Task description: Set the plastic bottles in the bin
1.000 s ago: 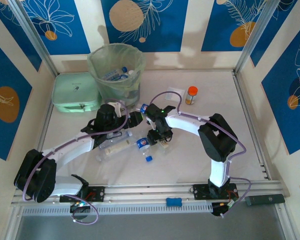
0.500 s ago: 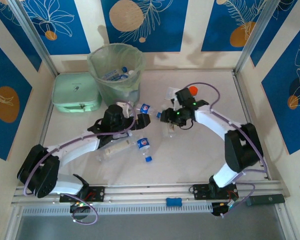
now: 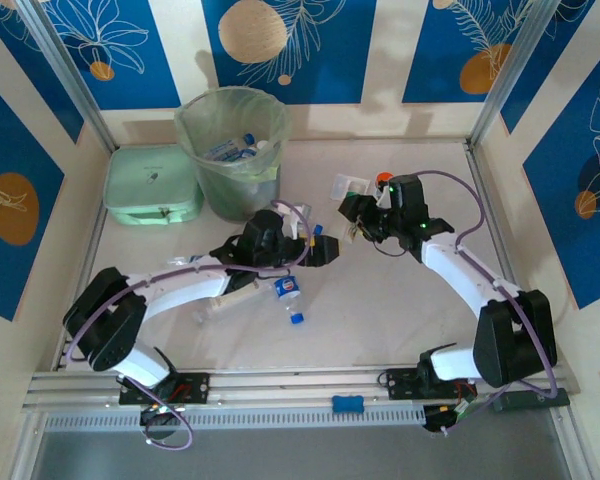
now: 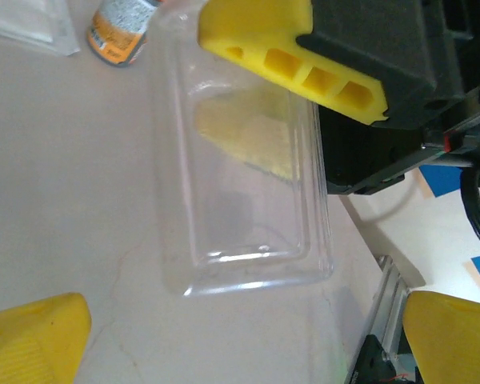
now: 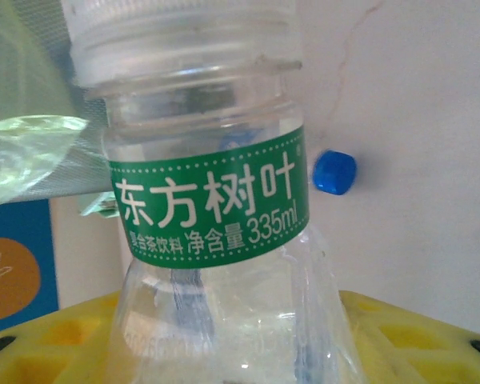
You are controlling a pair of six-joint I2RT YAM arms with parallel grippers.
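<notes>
My right gripper is shut on a clear plastic bottle with a green label and a white cap, yellow fingers at both sides of its body. In the top view the right gripper hangs right of centre near the back. My left gripper stands open just left of it, nothing between its fingers. On the table lie a blue-labelled bottle and a clear bottle below the left arm. The bin, lined with a pale green bag, stands at the back left with bottles inside.
A mint green box sits left of the bin. The bottle in my right gripper is in front of the left gripper, and an orange-capped jar stands beyond it. A blue block lies near the front. Walls close in both sides.
The right arm has swung right and toward the back, carrying the green-labelled bottle off the table. The left gripper has moved right toward the centre, still open.
</notes>
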